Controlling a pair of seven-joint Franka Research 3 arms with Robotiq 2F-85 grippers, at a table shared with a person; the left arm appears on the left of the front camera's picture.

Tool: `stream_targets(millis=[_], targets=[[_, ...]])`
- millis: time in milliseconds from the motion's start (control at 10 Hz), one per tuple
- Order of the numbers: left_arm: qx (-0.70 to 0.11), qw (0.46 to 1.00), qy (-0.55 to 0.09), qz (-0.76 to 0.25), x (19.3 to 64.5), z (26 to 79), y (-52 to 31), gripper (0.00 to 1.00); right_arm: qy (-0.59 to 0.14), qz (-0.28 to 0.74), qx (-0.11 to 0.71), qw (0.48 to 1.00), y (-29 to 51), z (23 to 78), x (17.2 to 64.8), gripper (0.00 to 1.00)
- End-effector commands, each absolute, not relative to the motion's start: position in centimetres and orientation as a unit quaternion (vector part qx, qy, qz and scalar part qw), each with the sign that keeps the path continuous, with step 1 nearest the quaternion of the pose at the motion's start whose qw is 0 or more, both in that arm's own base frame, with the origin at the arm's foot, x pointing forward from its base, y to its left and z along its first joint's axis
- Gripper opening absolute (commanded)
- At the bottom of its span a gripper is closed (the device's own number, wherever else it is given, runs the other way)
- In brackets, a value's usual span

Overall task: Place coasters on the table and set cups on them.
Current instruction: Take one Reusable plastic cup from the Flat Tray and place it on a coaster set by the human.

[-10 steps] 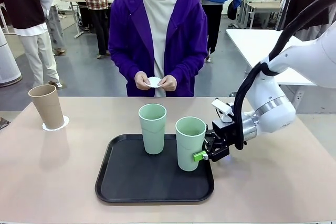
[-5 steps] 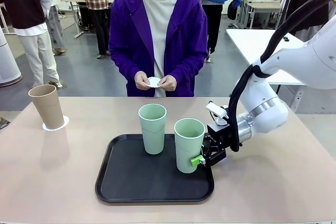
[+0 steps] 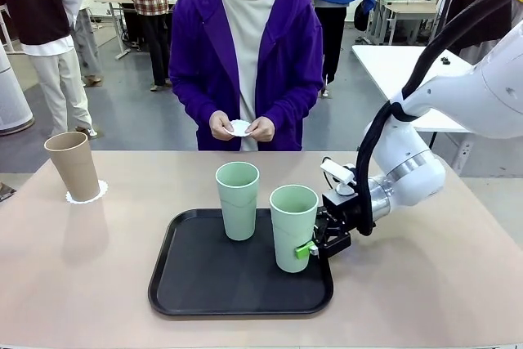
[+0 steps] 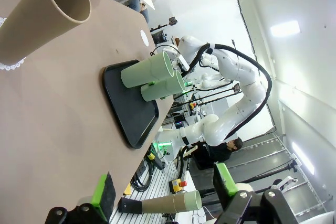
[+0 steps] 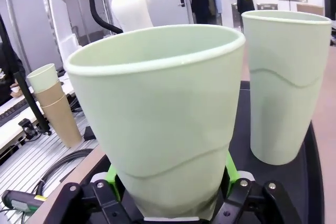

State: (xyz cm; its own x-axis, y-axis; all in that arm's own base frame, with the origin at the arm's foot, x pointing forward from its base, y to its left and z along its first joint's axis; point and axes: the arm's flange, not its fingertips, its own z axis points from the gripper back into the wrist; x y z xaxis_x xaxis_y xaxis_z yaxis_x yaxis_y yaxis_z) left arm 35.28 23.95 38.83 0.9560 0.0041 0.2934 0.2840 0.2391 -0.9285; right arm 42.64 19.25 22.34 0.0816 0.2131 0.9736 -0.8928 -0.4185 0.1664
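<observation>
**A:** What is lying closest to us?

**B:** The black tray [image 3: 204, 284] is sitting on the beige table [image 3: 425, 284]. Bare tabletop is running along the tray's near edge and spreading wide on both its sides, so open room is lying all around it.

**A:** And the claws?

**B:** The right gripper [image 3: 302, 246] is reaching in over the tray's right rim. It is clamping the nearer mint cup [image 3: 292, 230] low on its wall, with a green pad pressing each side. That cup is standing in the tray's right half, close to the rim. I cannot tell whether its base is resting on the tray or hanging just clear of it. The left gripper [image 4: 163, 192] is hanging well off the tray's left side, its fingers spread wide with nothing between them.

**A:** Farther on?

**B:** The second mint cup [image 3: 237, 202] is standing upright by the tray's far edge, about midway along it and apart from the first. Well off the tray's far-left corner, the tan cup [image 3: 73, 167] is sitting on a lacy white coaster [image 3: 91, 195]. Beyond the tray's far edge a person in a purple hoodie is standing, both hands [image 3: 222, 127] holding another coaster [image 3: 239, 127].

**A:** How many of each?

**B:** I am counting three cups, two mint and one tan, plus three coasters and one tray. Past the person, grey floor is stretching back. A white-topped table [image 3: 400, 67] is standing beyond the tray's far right, and other people are standing about.
</observation>
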Motion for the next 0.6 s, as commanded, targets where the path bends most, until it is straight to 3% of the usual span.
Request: stream_targets(millis=[0,300,500], targets=[[-0.612,0.777,-0.121,-0.090,35.1,39.0,24.0,1.00,-0.349,0.572,0.541,0.509,17.9,24.8,41.6,0.26],[-0.612,0.777,-0.121,-0.090,35.1,39.0,24.0,1.00,-0.429,0.501,0.498,0.562,13.1,34.3,40.3,0.26],[-0.612,0.777,-0.121,-0.090,35.1,39.0,24.0,1.00,-0.417,0.484,0.501,0.584,9.7,39.3,39.7,0.26]])
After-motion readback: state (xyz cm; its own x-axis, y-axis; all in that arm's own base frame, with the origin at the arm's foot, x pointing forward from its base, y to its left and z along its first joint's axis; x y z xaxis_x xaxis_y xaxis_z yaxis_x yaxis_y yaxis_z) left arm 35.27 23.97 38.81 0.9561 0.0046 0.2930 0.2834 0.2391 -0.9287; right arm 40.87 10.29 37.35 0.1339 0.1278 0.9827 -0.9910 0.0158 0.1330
